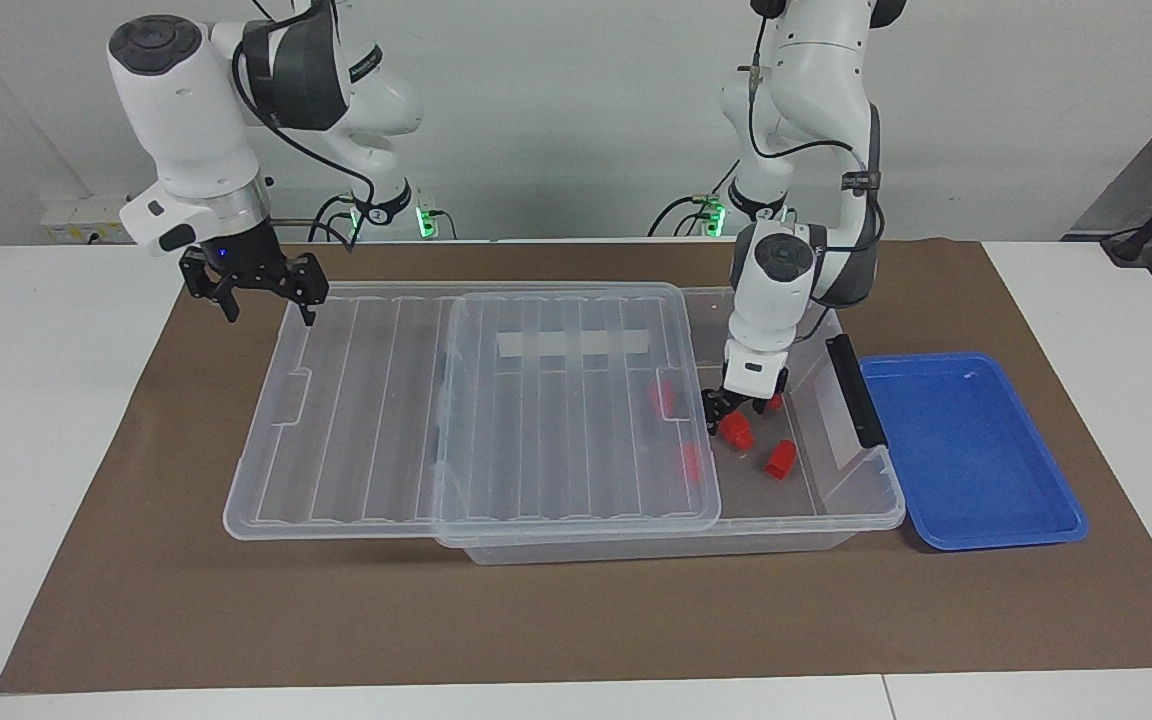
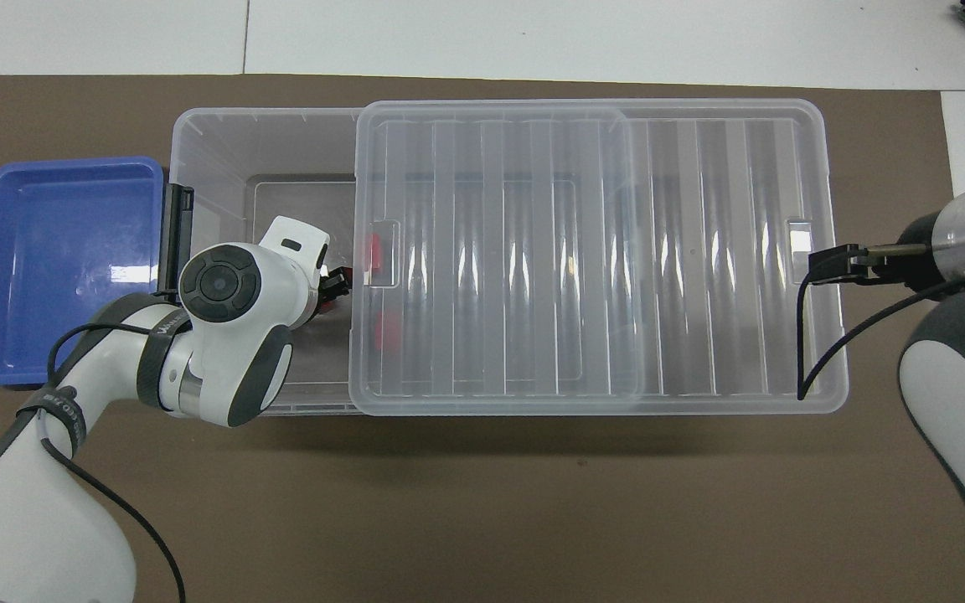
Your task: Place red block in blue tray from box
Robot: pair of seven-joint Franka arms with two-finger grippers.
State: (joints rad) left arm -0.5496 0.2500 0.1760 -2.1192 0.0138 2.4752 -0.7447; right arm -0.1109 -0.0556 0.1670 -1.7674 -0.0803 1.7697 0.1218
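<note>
The clear box [image 1: 866,500] lies on the brown mat, its ribbed lid [image 1: 536,420] slid toward the right arm's end, so the end by the black handle [image 1: 856,390] is uncovered. My left gripper [image 1: 736,412] is down in that uncovered end, open, its fingers apart just over a red block [image 1: 736,432]. Two more red blocks [image 1: 781,458] lie loose beside it; two others [image 1: 663,397] show through the lid. The blue tray [image 1: 971,450] stands empty beside the box's handle end. My right gripper [image 1: 261,295] hangs open over the lid's edge at the right arm's end.
In the overhead view my left arm's wrist covers the uncovered part of the box [image 2: 223,134]; the lid [image 2: 533,251] and the tray [image 2: 64,268] show plainly. A brown mat [image 1: 576,620] covers the table's middle.
</note>
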